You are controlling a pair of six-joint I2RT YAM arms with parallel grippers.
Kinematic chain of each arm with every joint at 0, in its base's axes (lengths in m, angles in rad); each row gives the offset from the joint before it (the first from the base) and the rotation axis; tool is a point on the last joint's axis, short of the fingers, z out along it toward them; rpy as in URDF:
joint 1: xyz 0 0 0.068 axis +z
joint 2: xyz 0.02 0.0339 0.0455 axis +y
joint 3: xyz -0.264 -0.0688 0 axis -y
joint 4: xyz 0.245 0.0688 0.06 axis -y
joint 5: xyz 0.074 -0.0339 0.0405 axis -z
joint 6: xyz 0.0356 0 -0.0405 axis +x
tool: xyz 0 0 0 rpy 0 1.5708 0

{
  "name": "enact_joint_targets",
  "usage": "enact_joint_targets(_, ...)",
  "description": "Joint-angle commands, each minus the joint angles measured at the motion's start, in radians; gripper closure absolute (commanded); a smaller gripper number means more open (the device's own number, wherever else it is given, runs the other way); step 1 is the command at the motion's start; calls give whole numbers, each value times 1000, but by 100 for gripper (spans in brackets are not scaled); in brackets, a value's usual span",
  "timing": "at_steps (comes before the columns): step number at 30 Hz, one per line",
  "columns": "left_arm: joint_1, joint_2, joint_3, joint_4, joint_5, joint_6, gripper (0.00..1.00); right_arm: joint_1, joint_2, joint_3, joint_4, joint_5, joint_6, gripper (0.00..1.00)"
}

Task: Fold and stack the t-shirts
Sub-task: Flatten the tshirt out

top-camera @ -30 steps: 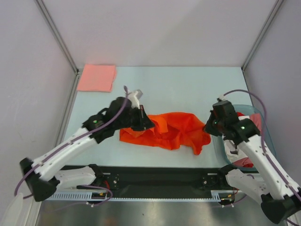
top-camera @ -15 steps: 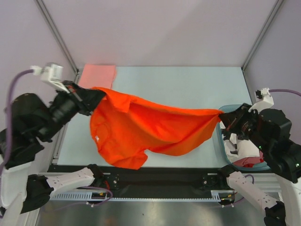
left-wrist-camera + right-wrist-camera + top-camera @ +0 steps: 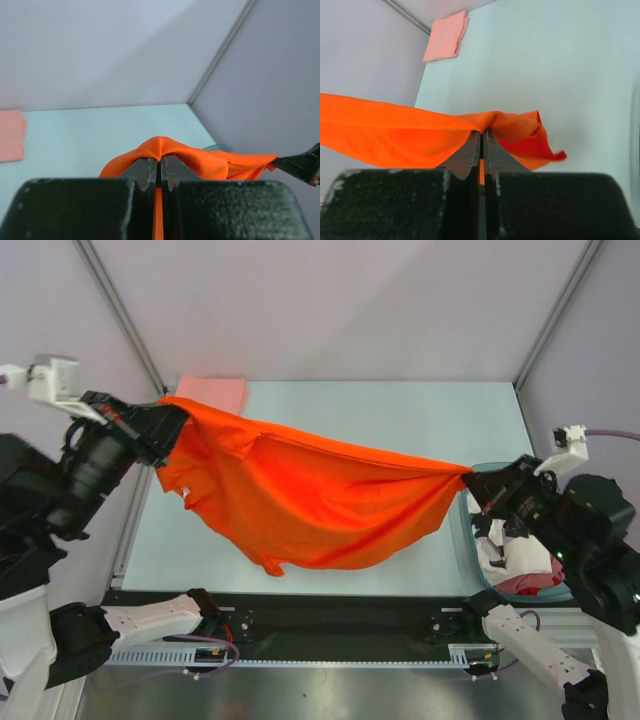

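Aloft, t-shirt (image 3: pixel 310 505) between end effectors (image 3: pixel 166 426) (image 3: pixel 469 479)

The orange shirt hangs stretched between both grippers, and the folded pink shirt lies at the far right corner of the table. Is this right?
Not quite: the pink shirt lies at the far left corner of the table, as the top view shows. The rest holds: the orange shirt hangs stretched between the left gripper and the right gripper, both shut on it.
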Motion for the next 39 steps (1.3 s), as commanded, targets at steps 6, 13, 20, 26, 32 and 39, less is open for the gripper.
enact_joint_targets(6, 157, 229, 8, 66, -120, 56, 100, -5, 204, -107, 200, 16, 13, 100)
enact_joint_targets(13, 207, 156, 2, 35, -18, 59, 100, -6, 69, -159, 125, -44, -30, 100)
enact_joint_targets(20, 207, 33, -59, 86, 45, 35, 100, -5, 0, -108, 52, -148, -7, 100)
enact_joint_targets(26, 207, 140, -41, 118, 52, 47, 100, -9, 106, -128, 79, -79, 13, 100)
enact_joint_targets(32, 369, 457, 163, -55, 48, -22, 100, -159, 420, -116, 202, -179, -15, 100)
enact_joint_targets(39, 578, 846, 151, -19, 76, -30, 89, -310, 832, 75, 222, -301, -110, 82)
